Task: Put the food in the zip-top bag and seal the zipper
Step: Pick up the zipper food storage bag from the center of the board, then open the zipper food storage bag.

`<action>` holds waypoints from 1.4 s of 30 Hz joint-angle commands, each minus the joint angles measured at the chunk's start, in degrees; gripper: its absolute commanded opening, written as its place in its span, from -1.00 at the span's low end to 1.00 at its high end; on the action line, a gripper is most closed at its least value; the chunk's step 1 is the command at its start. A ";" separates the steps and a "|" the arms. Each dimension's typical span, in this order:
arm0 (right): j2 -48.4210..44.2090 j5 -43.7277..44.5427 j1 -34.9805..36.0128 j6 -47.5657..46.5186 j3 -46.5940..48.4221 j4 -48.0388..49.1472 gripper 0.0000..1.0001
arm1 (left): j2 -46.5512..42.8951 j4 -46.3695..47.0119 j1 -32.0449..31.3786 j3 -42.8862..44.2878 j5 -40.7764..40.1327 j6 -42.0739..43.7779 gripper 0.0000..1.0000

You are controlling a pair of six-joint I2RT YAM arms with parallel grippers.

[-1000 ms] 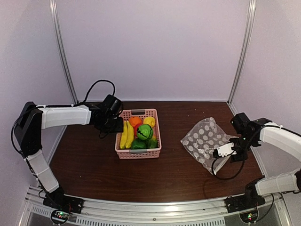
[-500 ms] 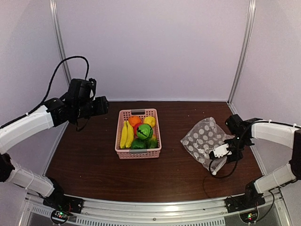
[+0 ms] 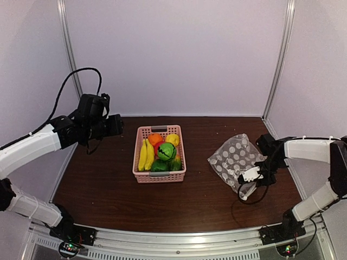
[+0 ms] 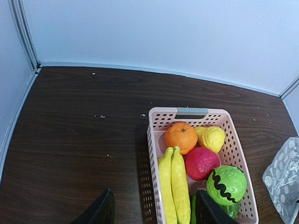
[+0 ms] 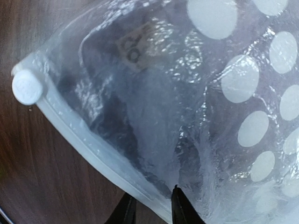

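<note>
- Left arm: lifted off the basket's left rim since a second ago, now held high over the rear left of the table [image 3: 103, 189]. The right arm has slid in closer to the bag's near edge.
- Table: dark brown wood, pale walls on three sides.
- Basket [image 3: 160, 178]: pink lattice, mid-table, well left of the bag and holding all the food.
- Zip-top bag [image 3: 232, 158]: clear, white-dotted, crumpled, lying on the table's right side with no food in it.
- Left gripper [image 4: 155, 208]: fingers spread wide, nothing between them, high up and left of the basket's rear left corner.
- Right gripper [image 5: 152, 207]: fingers narrow, with the bag's edge between the tips. Whether it is gripped I cannot tell.
- Food: banana [image 4: 175, 184], orange [image 4: 181, 137], yellow piece [image 4: 211, 138], red ball [image 4: 202, 163], green piece [image 4: 226, 184], packed touching.
- Zipper [image 5: 88, 147]: whitish strip along the bag's edge, round white tab [image 5: 27, 87] at its end.
- Cable [image 3: 250, 199]: black loop just beside the bag.
</note>
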 commanded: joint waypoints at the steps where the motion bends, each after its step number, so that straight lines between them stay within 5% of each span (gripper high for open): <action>1: 0.13 -2.64 -0.03 2.10 0.33 1.37 -0.74 | -0.85 2.32 0.34 -0.38 0.27 -1.03 0.19; 3: -0.53 -4.78 -0.05 3.98 1.97 -0.11 -1.00 | -0.36 3.09 0.34 -0.07 1.66 -1.08 0.18; 8: -4.43 -11.37 -0.04 15.36 10.28 -1.72 -1.00 | 2.46 7.47 -2.46 1.09 2.97 -1.08 0.16; 15: -8.41 -16.92 0.04 49.71 20.38 6.72 -1.00 | 11.31 18.35 -15.88 5.52 -4.02 -2.67 0.35; 22: -11.07 -17.53 1.45 70.02 21.44 16.81 -1.00 | 27.08 33.96 -23.97 14.34 3.23 -5.30 0.44; 31: -11.96 -15.02 5.02 86.92 17.19 27.87 -1.00 | 42.90 44.47 -26.29 27.76 13.51 -8.79 0.60; 42: -10.15 -12.05 8.70 91.69 17.52 29.90 -1.00 | 50.23 42.78 -26.61 36.99 16.78 -8.70 0.62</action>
